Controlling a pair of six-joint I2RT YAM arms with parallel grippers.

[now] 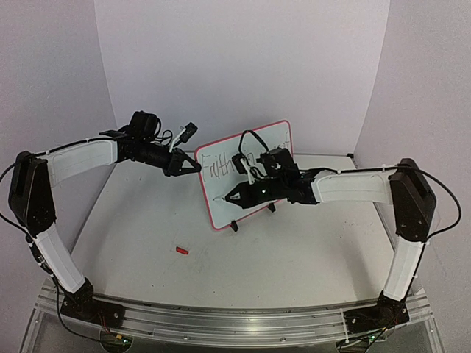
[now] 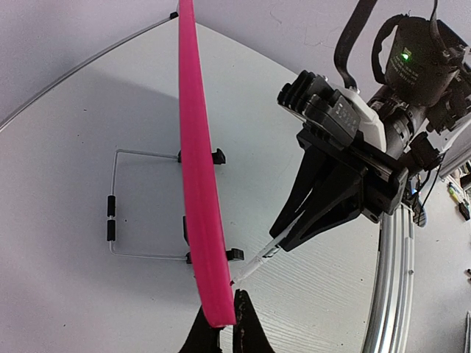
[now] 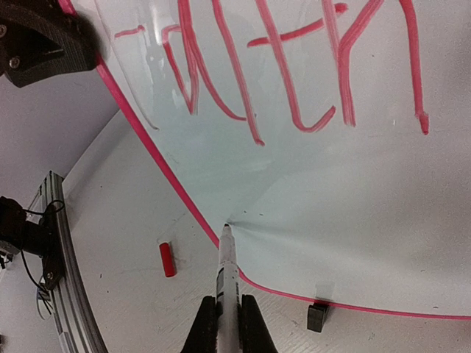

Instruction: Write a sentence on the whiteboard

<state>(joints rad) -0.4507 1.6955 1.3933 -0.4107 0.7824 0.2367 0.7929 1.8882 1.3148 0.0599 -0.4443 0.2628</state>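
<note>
Left gripper (image 2: 224, 334): I clamp the whiteboard (image 2: 193, 147) rim.
Right gripper (image 3: 228, 323): I grip the marker (image 3: 226, 265), its tip ahead touching the board.
Sentence (image 1: 224, 165): beyond that tip.
Cap (image 3: 167, 259): left of my right gripper.

The pink-rimmed whiteboard (image 1: 223, 209) stands upright, the sentence (image 1: 224, 165) so far just a few handwritten words across its top.

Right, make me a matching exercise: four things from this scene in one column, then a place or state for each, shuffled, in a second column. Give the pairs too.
Things:
1. marker
2. cap
3. whiteboard
4. left gripper

Places or states:
A. lying loose on the table
B. shut on the whiteboard's rim
C. standing upright, writing on its face
D. held in the right gripper, tip on the whiteboard

Pairs: 1-D, 2-A, 3-C, 4-B.
</note>
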